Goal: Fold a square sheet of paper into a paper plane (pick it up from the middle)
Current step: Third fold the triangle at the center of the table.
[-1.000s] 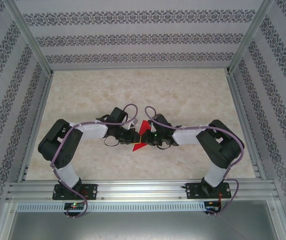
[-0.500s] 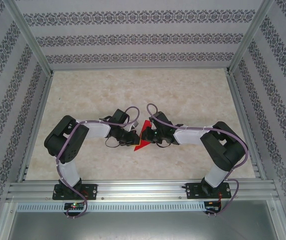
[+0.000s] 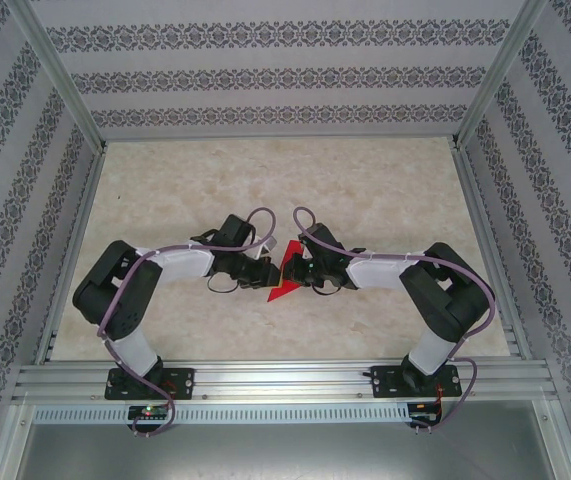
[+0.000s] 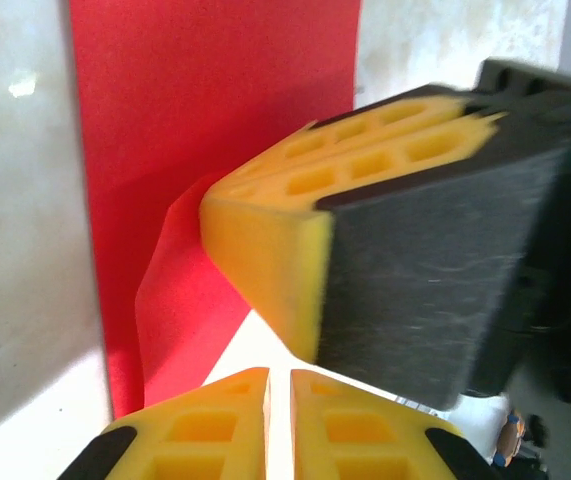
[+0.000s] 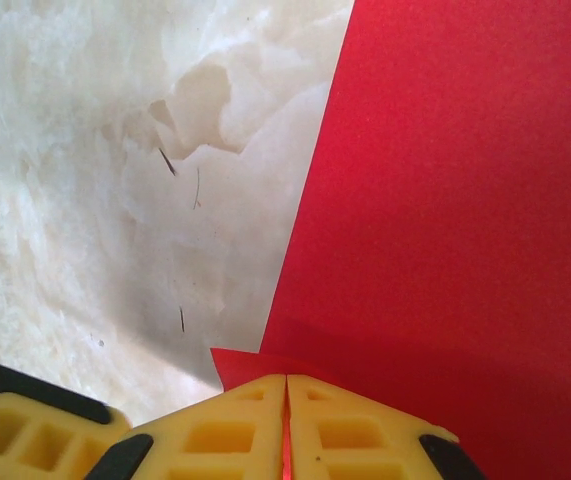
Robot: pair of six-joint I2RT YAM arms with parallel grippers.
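On the marbled table [image 3: 365, 190], the left arm [image 3: 130, 290] and right arm [image 3: 445, 295] bend inward so that their tips meet near its middle. The square sheet of paper [image 3: 283, 282] sits between them, one red corner pointing toward the bases. The right gripper [image 5: 285, 430] has its fingers pressed together on an edge of the sheet, a red sliver showing in the seam. The left gripper [image 4: 280, 425] also has its fingers closed, just beside a curled red flap, though I cannot tell whether any paper lies between them. The biggest risk, as I judge it, is a tear: two clamps so near each other on thin paper would rip it if the arms pull apart or twist unevenly. Next is a collision, since a finger of the right gripper stands very near the left gripper's own fingers in the left wrist view. Smaller risks are that the curled flap sets a crooked crease, or that the sheet slips from a shallow edge pinch. Counted: one table, two arms, two grippers of two fingers each, and one red sheet, not yet a dart.
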